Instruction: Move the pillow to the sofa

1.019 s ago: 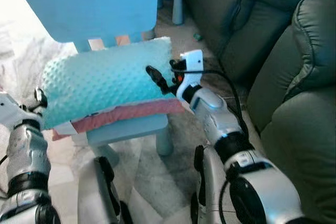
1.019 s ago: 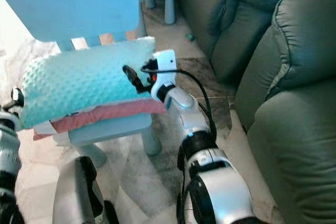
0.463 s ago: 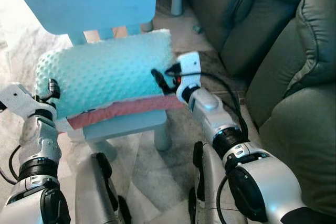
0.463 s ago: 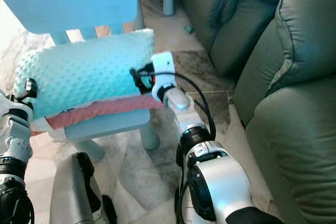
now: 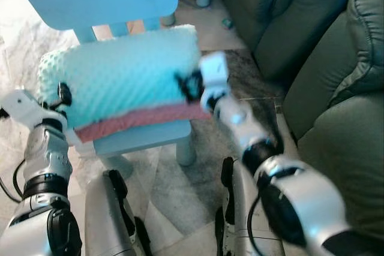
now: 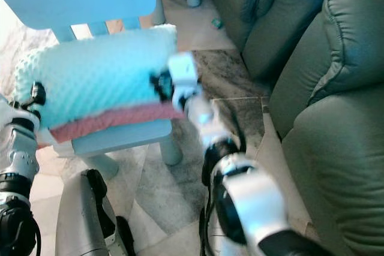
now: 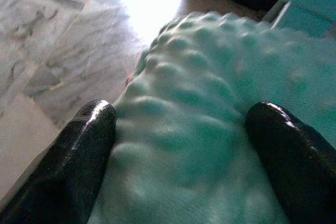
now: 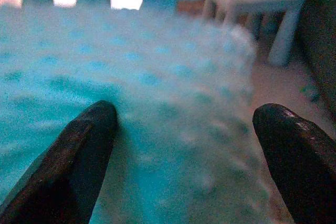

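daylight scene, motion smear, one dim wrist view

head views bright, daylight from upper left; marble floor (image 5: 24, 40) washed near white there. right arm (image 5: 252, 142) badly smeared by motion blur, edges doubled; pillow (image 5: 120, 76) soft-edged near it. sofa (image 5: 324, 40) sits darker, folds shaded. left wrist view: blown-out glare patch at the far floor, glossy highlight on one finger (image 7: 86, 145). right wrist view dim, bluish, grainy; pillow texture blurred, two bright window-like spots behind.

Blue chair (image 5: 144, 139) carries the teal pillow (image 5: 120, 79).
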Robot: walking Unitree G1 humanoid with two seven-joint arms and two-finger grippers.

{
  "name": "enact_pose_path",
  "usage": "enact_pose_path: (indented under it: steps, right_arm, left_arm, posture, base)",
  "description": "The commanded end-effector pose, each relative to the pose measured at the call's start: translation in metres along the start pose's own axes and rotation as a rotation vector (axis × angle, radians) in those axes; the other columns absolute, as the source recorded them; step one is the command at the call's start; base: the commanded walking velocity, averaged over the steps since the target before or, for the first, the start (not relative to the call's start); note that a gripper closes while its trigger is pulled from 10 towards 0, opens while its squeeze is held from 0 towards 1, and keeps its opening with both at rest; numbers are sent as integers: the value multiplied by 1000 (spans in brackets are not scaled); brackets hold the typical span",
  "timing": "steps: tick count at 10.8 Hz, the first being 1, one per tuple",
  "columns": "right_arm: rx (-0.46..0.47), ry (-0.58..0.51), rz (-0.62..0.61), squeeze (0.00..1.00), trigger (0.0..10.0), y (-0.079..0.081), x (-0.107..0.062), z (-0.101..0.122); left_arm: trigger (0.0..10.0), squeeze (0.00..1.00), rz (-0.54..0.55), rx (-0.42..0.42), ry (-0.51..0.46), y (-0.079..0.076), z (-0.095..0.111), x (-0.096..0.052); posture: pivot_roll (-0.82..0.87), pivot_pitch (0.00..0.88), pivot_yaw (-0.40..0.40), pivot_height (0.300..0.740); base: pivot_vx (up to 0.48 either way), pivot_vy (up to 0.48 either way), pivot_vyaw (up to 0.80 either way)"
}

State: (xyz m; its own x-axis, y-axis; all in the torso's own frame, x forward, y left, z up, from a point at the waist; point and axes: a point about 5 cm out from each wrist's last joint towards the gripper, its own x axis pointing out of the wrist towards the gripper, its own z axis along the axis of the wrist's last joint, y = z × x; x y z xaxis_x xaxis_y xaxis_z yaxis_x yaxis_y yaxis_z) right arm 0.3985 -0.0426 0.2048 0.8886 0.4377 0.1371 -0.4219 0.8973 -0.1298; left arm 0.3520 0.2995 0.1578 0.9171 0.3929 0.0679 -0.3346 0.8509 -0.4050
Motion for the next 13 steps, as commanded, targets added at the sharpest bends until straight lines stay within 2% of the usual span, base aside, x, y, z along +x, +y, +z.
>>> enact_pose_path:
  steps: [1, 2, 3, 6, 7, 9, 11, 13]
  right_arm:
    - [9, -45, -30, 0, 10000, -6, 2, 9]
    - [9, -71, -43, 0, 10000, -11, 2, 15]
    - [10, -108, -65, 0, 10000, -23, 1, 23]
    - [75, -63, -80, 0, 10000, -38, -2, 17]
    - [85, -33, -55, 0, 10000, -35, -3, 11]
    - [89, 27, 22, 0, 10000, -17, 1, 4]
    - [111, 58, 53, 0, 10000, -4, 2, -1]
    - [184, 98, 110, 0, 10000, 18, 1, -13]
  left_arm:
    - [10000, 0, -16, 32, -49, -1, 13, 2]
    - [10000, 0, -13, 40, -60, -1, 15, 2]
    - [10000, 0, 6, 69, -61, 5, 15, 1]
    - [10000, 0, 60, 84, -53, 19, 18, 1]
    - [10000, 0, 69, 83, -37, 22, 16, 1]
    - [10000, 0, 68, 36, 39, 25, 5, 3]
    - [10000, 0, 29, 18, 80, 17, 0, 6]
    - [10000, 0, -53, 13, 141, -7, -17, 6]
  posture:
    - [-74, 336, -26, 465]
    - [-77, 335, -27, 465]
    - [-77, 331, -25, 465]
    - [-72, 333, -24, 465]
    - [-70, 334, -25, 465]
    - [-44, 350, -40, 465]
    - [-42, 359, -43, 465]
    - [-39, 364, -30, 465]
  base:
    - [0, 0, 0]
    - [0, 0, 0]
    - [0, 0, 0]
    - [0, 0, 0]
    - [0, 0, 0]
    - [0, 0, 0]
    - [0, 0, 0]
    - [0, 0, 0]
